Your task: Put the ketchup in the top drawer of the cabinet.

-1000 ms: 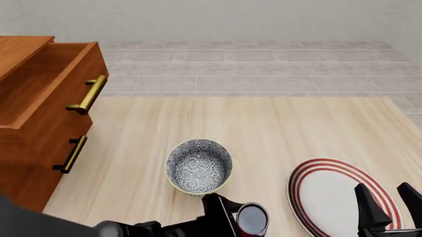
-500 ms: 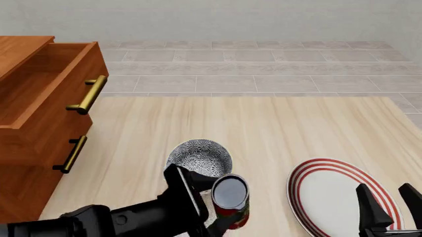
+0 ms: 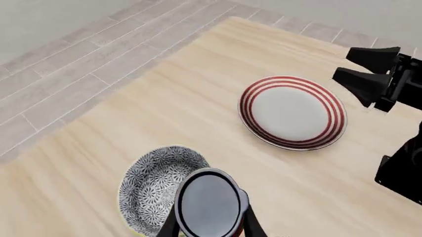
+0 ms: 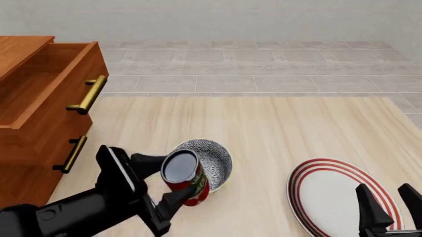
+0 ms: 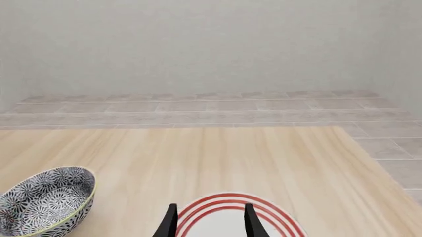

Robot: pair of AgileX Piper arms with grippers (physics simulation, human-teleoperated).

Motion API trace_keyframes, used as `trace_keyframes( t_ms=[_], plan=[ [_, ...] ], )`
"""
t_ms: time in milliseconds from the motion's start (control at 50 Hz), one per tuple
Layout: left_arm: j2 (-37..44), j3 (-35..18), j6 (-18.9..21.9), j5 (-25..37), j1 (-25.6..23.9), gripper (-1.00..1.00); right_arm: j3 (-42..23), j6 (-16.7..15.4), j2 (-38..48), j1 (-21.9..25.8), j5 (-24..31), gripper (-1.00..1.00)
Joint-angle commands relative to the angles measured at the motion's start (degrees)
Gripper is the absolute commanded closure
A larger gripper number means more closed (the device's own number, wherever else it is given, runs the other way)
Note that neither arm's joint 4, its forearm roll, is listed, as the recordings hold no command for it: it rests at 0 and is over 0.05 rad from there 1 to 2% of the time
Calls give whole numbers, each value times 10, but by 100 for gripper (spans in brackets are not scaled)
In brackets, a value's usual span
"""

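Your left gripper (image 4: 165, 182) grips the ketchup (image 4: 186, 177) up near the bowl (image 4: 209, 157), your right gripper (image 4: 394, 207) is spread empty, and the open top drawer (image 4: 46, 84) far left waits.

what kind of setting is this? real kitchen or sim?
Looks like a simulated kitchen-style tabletop, not a real room: flat rendered light-wood table on grey tile. Tableware points to kitchen: a patterned bowl, a red-striped plate, a wooden cabinet, and ketchup held in the left end effector.
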Motion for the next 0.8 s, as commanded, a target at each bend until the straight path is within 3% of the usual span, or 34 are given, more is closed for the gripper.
trace_keyframes(
  t_ms=[20, 200, 240, 400, 600, 800],
  plan=[
    [-106, 52, 0, 32, 78, 100, 0, 3, 2, 3, 0, -100],
    [-227, 97, 91, 69, 199, 100, 0, 5, -2, 0, 4, -100],
    [-220, 90, 49, 86, 203, 100, 0, 6, -2, -2, 2, -100],
    [-317, 96, 42, 162, 215, 100, 0, 7, -2, 6, 1, -100],
    [-429, 111, 39, 253, 286, 100, 0, 5, -3, 0, 2, -100],
    [-449, 100, 45, 280, 297, 100, 0, 4, -3, 0, 1, -100]
  ],
)
